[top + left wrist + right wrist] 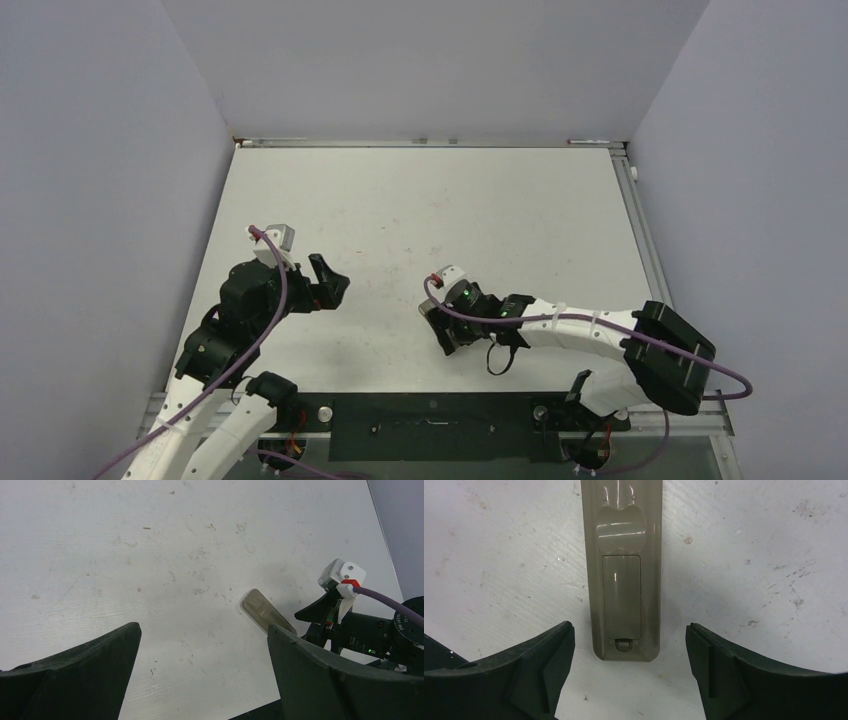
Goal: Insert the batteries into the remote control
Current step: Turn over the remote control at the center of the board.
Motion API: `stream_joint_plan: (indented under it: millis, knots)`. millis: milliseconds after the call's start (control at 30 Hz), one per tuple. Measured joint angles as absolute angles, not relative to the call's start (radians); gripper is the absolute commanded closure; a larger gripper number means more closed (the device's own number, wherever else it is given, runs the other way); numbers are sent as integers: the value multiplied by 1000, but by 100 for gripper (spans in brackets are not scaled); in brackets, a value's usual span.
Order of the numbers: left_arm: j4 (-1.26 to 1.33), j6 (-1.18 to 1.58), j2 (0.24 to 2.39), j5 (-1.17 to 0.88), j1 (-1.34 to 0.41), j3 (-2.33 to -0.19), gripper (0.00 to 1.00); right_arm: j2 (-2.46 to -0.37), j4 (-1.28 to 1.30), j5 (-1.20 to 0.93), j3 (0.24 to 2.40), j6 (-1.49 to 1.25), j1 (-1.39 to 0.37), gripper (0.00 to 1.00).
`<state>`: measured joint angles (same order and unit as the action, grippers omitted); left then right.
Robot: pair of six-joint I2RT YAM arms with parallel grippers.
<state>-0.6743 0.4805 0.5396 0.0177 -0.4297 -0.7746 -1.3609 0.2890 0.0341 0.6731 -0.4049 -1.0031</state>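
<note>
Right end effector (629, 627) wide open, gripping nothing; remote control (623, 570) centred between its jaws. I'd drop straight, pinch both sides evenly.

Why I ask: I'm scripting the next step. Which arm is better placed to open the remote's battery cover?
Right. The right end effector, open, is centred over the remote control, which lies back up with its battery cover closed. The left end effector, also open, hovers apart from it.
</note>
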Motion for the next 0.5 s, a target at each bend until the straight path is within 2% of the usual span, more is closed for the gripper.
stream_joint_plan:
  millis: [267, 500]
  knots:
    - [-669, 476, 541, 14, -422, -775, 4, -1430, 284, 19, 684, -408, -1008, 31]
    - [-669, 474, 546, 13, -414, -775, 4, -1459, 278, 21, 699, -408, -1021, 48]
